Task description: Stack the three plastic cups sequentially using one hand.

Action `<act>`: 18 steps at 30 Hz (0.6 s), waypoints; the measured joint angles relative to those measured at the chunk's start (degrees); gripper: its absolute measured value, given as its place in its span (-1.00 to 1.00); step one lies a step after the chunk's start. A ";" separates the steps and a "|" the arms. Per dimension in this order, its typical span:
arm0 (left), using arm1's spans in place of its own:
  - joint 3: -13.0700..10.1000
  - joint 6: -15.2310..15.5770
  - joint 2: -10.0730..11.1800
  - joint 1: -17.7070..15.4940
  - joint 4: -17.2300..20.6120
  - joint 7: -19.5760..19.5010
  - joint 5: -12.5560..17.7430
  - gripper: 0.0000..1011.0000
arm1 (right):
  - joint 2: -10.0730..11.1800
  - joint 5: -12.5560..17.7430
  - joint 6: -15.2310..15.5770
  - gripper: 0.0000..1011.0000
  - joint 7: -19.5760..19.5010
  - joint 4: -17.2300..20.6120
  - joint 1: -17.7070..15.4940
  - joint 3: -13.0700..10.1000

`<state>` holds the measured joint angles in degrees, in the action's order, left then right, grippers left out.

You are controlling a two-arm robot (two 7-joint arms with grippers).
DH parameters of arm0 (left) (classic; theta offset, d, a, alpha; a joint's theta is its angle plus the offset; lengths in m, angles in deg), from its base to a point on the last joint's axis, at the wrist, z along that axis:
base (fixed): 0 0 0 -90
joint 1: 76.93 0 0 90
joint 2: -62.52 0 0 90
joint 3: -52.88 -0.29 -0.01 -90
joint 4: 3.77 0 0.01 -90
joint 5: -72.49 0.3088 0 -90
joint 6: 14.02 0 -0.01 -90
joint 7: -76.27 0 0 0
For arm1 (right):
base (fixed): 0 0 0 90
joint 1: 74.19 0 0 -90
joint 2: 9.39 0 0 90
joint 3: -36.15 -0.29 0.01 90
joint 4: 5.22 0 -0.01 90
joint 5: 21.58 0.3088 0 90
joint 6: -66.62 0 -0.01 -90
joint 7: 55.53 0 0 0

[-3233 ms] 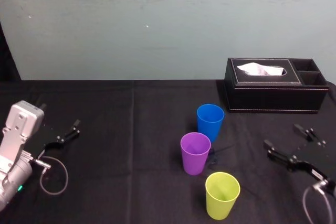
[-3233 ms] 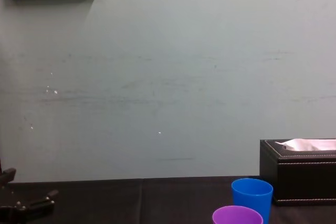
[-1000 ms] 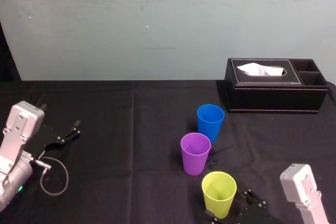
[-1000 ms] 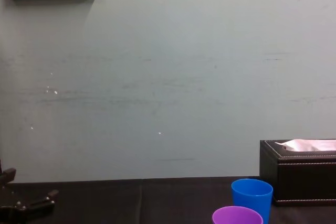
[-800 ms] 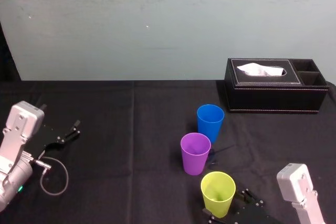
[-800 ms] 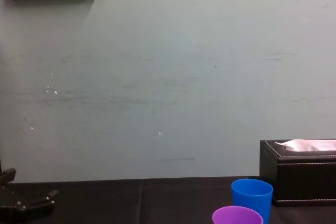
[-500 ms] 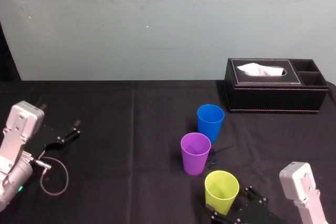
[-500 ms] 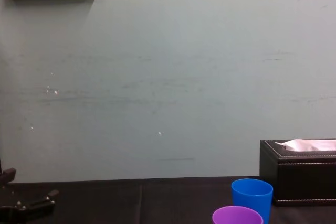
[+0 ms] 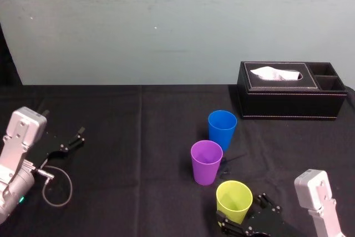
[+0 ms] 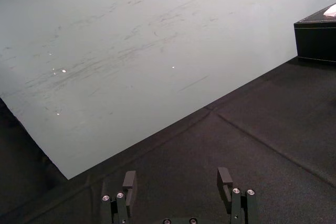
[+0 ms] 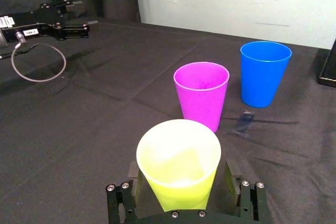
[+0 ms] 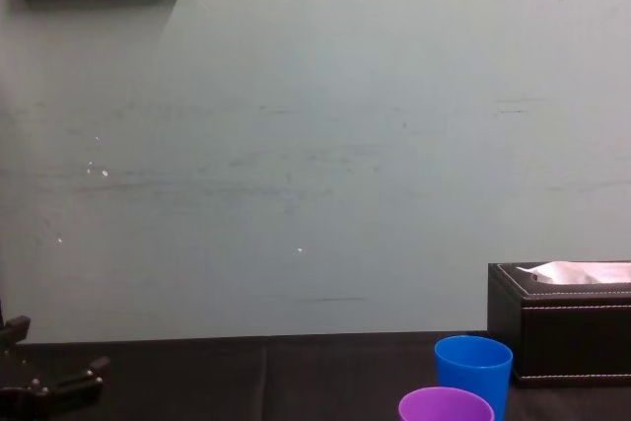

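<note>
Our right claw [image 9: 243, 212] sits at the near edge of the table [image 9: 138, 137], its fingers [image 11: 133, 178] open around the yellow-green cup [image 9: 234, 199] with gaps at both sides, so it does not yet grip that cup. The cup rests on the cloth. The purple cup [image 9: 206, 162] stands upright just behind it, a narrow gap between them. The blue cup [image 9: 222, 126] stands just behind the purple one, a little to the right and apart from it. Farther back on the right, the tissue box [image 9: 291, 90] lies along the wall, well apart from the cups.

Our left claw [image 9: 69, 141] rests far to the left with its fingers [image 10: 128, 181] spread and nothing between them, a cable loop [image 9: 55, 184] beside it. A wide stretch of black cloth separates it from the cups. In the chest view the bottom edge cuts the purple cup down to its rim.
</note>
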<state>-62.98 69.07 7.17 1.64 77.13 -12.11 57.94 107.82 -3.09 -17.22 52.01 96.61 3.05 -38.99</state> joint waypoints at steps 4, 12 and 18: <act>0.00 0.00 0.00 0.00 0.00 0.00 0.00 0.98 | -0.50 -0.32 -0.14 0.98 0.16 -0.40 0.42 0.23; 0.00 0.00 0.00 0.00 0.00 0.00 0.00 0.98 | -1.05 -1.47 -0.76 0.98 0.13 -1.05 0.92 0.62; 0.00 0.00 0.00 0.00 0.00 0.00 0.00 0.98 | -0.98 -1.38 -0.73 0.98 0.13 -0.99 0.88 0.61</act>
<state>-62.98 69.07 7.17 1.64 77.13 -12.11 57.94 106.83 -4.47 -17.95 52.13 95.62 3.92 -38.38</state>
